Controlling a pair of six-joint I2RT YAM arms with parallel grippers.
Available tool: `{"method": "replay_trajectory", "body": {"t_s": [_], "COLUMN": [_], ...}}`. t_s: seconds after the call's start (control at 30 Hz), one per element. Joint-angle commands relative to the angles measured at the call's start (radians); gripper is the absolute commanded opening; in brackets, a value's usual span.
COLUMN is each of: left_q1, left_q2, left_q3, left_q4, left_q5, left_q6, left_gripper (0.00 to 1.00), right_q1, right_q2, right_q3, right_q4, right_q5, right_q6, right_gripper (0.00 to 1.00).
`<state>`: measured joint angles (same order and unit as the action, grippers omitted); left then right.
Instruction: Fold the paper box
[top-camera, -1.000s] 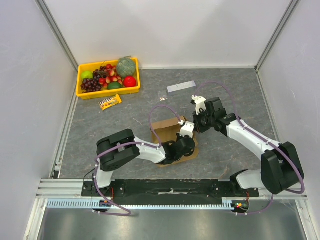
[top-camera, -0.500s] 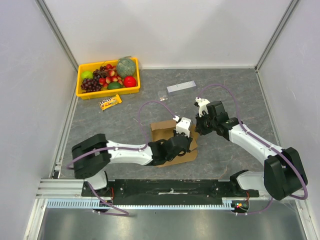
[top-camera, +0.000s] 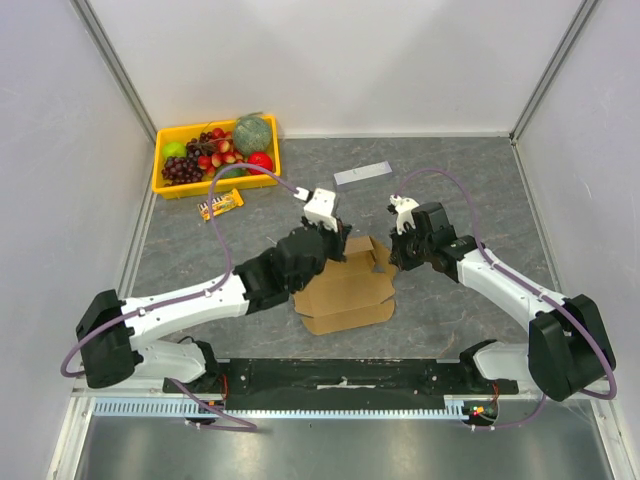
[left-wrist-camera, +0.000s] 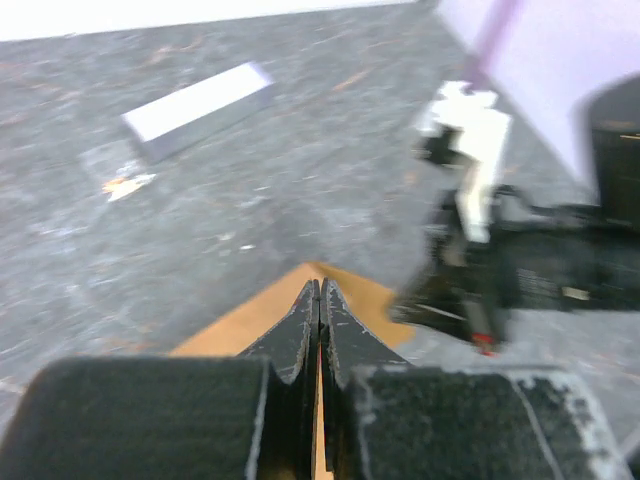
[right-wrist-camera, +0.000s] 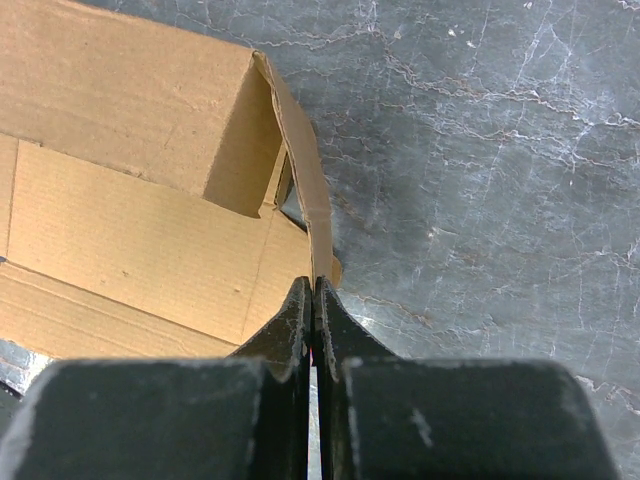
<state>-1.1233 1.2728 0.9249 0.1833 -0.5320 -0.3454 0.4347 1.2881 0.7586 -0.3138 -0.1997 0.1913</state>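
Lying unfolded, the paper box (top-camera: 350, 292) slants near-left to far-right (flap raised).

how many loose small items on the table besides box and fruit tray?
3: yellow snack packet by the tray, small sachet, grey strip beside it. More may be hidden.

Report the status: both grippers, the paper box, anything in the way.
Left gripper shut, over the paper box. Right gripper shut, pinching its raised side flap. Box mostly flat, unfolded. Grey strip lies apart, beyond.
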Motion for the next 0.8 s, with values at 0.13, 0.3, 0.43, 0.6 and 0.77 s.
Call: {"method": "replay_trajectory", "body": {"t_s": [0.13, 0.3, 0.43, 0.6, 0.77], "left_q1": [0.148, 0.169, 0.195, 0.250, 0.275], "left_q2": [0.057, 0.082, 0.102, 0.092, 0.091], "left_q3": [-0.024, -0.031, -0.037, -0.080, -0.110], "left_q4": [-0.208, -0.246, -0.277, -0.259, -0.255], "left_q5": [0.101, 0.102, 0.105, 0.168, 0.221], "left_q6": [0.017, 0.013, 0.013, 0.006, 0.013], "left_gripper": [0.02, 0.02, 0.02, 0.04, 0.04], "right_q1": [0.013, 0.022, 0.035, 0.052, 0.064], "right_q2": [-0.019, -0.023, -0.018, -0.019, -0.021], "right_q3": [-0.001, 0.011, 0.030, 0.038, 0.039], "right_q4": [-0.004, -0.014, -0.033, -0.039, -0.041], "right_q5": [0.005, 0.000, -0.007, -0.017, -0.029], "right_q6": [0.016, 0.019, 0.017, 0.026, 0.043], "right_gripper": [0.02, 0.02, 0.03, 0.03, 0.04]}}
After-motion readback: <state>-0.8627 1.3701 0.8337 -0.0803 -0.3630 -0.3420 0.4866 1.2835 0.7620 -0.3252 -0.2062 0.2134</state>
